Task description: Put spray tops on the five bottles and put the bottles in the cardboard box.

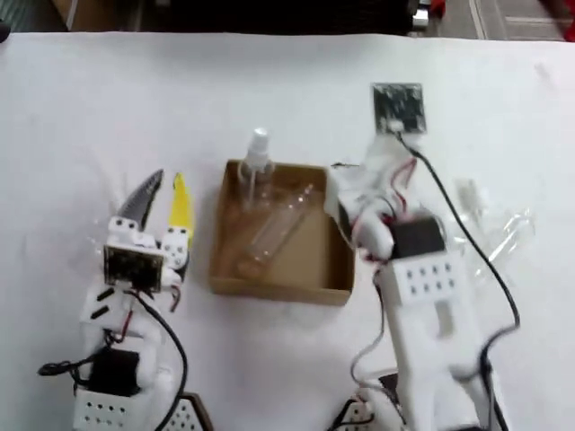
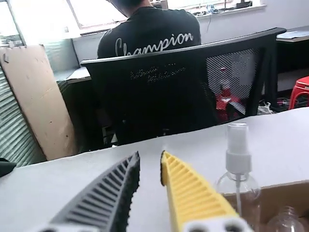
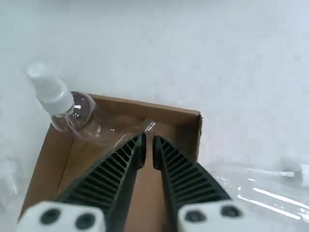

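Note:
The cardboard box (image 1: 331, 269) sits mid-table. A clear bottle with a white spray top (image 1: 257, 165) leans in its far left corner, also in the wrist views (image 3: 67, 108) (image 2: 237, 166). A second clear bottle (image 1: 280, 224) lies slanted inside the box, with no top that I can see. My right gripper (image 3: 148, 140) hangs over the box, its black fingers almost together with nothing between them. The right arm (image 1: 418, 269) stands at the box's right side. My left gripper (image 1: 166, 190) (image 2: 149, 159), with one grey and one yellow finger, rests open left of the box.
Clear bottles (image 1: 503, 235) (image 3: 270, 191) lie on the white table right of the box, with a white spray top (image 1: 467, 192) (image 3: 295, 171) beside them. Cables trail from both arms. A chair and a seated person are beyond the table's far edge.

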Controlling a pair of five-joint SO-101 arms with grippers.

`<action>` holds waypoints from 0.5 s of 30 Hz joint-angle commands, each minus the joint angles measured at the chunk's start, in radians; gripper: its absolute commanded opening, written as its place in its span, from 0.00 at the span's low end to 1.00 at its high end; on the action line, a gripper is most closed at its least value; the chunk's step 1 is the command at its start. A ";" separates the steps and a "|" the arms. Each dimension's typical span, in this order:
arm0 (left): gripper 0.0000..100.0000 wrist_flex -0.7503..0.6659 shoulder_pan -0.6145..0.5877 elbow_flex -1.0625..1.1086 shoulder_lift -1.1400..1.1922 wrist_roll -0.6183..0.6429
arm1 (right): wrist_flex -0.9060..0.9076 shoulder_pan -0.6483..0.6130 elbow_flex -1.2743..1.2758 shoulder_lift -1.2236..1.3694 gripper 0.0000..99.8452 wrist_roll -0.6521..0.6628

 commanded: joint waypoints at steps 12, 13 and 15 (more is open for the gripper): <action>0.08 -0.084 -0.081 0.018 -0.012 0.020 | 0.283 -0.081 -0.494 0.607 0.20 -0.368; 0.08 -0.083 -0.081 0.018 -0.012 0.020 | 0.282 -0.073 -0.512 0.631 0.20 -0.385; 0.08 -0.083 -0.079 0.018 -0.012 0.020 | 0.280 -0.041 -0.552 0.677 0.20 -0.422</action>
